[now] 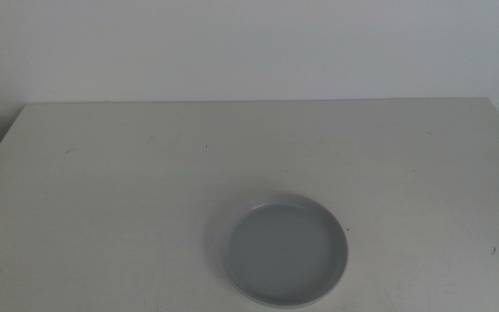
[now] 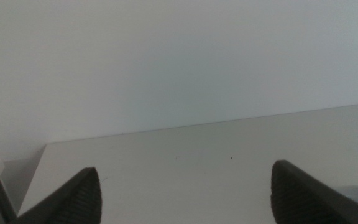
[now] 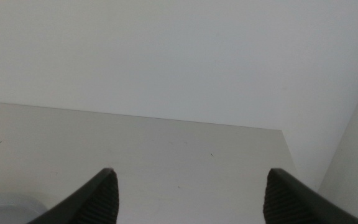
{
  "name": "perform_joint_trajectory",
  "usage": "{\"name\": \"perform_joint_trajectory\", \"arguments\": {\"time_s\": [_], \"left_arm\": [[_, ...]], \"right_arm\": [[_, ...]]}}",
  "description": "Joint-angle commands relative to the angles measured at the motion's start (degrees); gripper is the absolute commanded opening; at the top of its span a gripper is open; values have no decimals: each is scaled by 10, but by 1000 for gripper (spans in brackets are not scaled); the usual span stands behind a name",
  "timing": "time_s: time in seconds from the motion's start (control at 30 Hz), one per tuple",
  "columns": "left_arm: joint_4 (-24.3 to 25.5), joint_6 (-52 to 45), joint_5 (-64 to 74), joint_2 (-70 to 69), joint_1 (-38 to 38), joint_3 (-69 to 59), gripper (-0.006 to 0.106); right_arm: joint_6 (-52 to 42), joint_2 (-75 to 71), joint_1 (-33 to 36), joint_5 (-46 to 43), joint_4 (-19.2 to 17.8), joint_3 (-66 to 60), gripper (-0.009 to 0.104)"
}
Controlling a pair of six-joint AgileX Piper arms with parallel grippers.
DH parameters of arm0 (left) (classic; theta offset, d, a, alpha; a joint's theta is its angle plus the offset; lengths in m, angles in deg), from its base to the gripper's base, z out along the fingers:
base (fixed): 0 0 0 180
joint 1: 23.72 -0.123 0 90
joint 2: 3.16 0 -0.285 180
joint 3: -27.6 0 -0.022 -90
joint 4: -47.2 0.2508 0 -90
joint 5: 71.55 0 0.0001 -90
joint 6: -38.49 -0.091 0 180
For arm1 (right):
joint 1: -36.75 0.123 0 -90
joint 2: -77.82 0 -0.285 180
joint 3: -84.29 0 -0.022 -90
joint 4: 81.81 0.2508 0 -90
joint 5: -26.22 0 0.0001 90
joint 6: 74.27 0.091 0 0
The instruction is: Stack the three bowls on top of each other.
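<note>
Bowls (image 1: 286, 251): one grey-topped pile near the table's (image 1: 102, 191) front edge, a second rim peeking out below; looks stacked, count unclear.
Left gripper (image 2: 185, 193): jaws spread wide, empty, off to the side.
Right gripper (image 3: 191, 196): wide apart, empty, clear too.
Left to do: apparently nothing.

Smooth, faintly glossy grey bowl (image 1: 286, 252) on matt off-white table (image 1: 128, 173).

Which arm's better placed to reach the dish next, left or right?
Right, marginally: the grey dish lies slightly right of the table's middle. Both the left gripper and right gripper wait open, out of the middle view.
</note>
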Motion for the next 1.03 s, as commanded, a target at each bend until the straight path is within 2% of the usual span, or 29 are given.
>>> {"name": "perform_joint_trajectory", "arguments": {"time_s": [0.0,0.17,0.37,0.67,0.8,1.0], "left_arm": [[1,7,-49,7,-1,8,105],[8,7,-64,3,-1,-18,105],[6,7,-122,-27,-1,-91,105],[-24,7,-163,-121,-1,-221,105],[-24,7,-164,-154,-1,-267,105],[-25,7,-149,-163,-1,-268,105]], "right_arm": [[-8,4,1,-44,1,13,59],[-8,-27,1,-97,-5,-41,59],[-8,-103,1,-152,22,-172,59],[-8,-233,1,-152,-45,-310,59],[-8,-247,1,-148,-47,-318,59],[-8,-247,0,-150,-47,-318,59]]}}
